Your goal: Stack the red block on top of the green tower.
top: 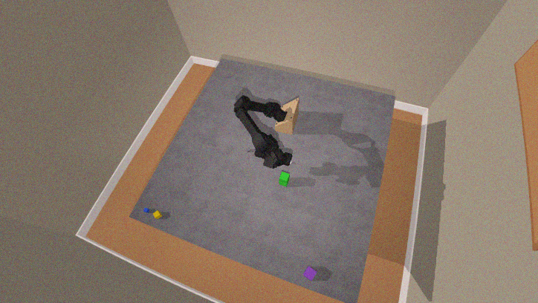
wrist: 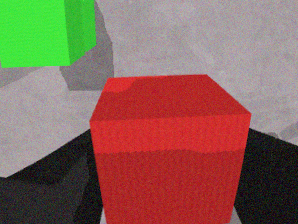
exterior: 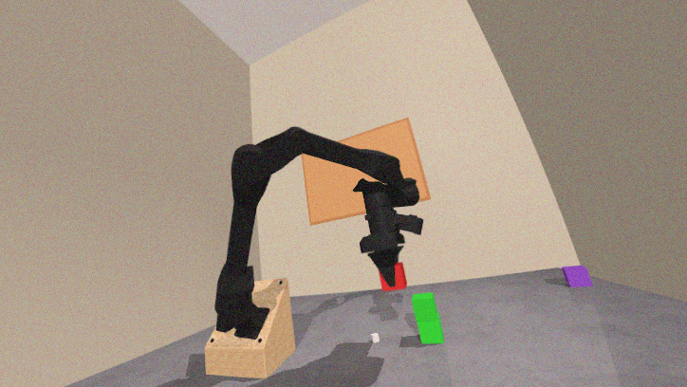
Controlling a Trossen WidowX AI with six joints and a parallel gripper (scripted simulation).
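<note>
My gripper (exterior: 392, 283) (wrist: 159, 128) points down and is shut on the red block (exterior: 400, 275) (wrist: 170, 135), with a finger on either side of it in the wrist view. The block is held in the air. The green tower (top: 284, 178) (exterior: 427, 319) (wrist: 34, 32) is two blocks high and stands upright on the floor. In the exterior view the red block is to the left of the tower and higher in the picture, apart from it. In the wrist view the tower is at the upper left, partly cut off. The arm hides the red block in the top view.
A small white cube (exterior: 375, 338) lies on the floor near the tower. A purple block (top: 310, 272) (exterior: 577, 276) is far off. A yellow block (top: 157, 214) and a blue block (top: 146, 209) lie near a mat corner. The arm stands on a wooden base (top: 284, 128) (exterior: 280, 331).
</note>
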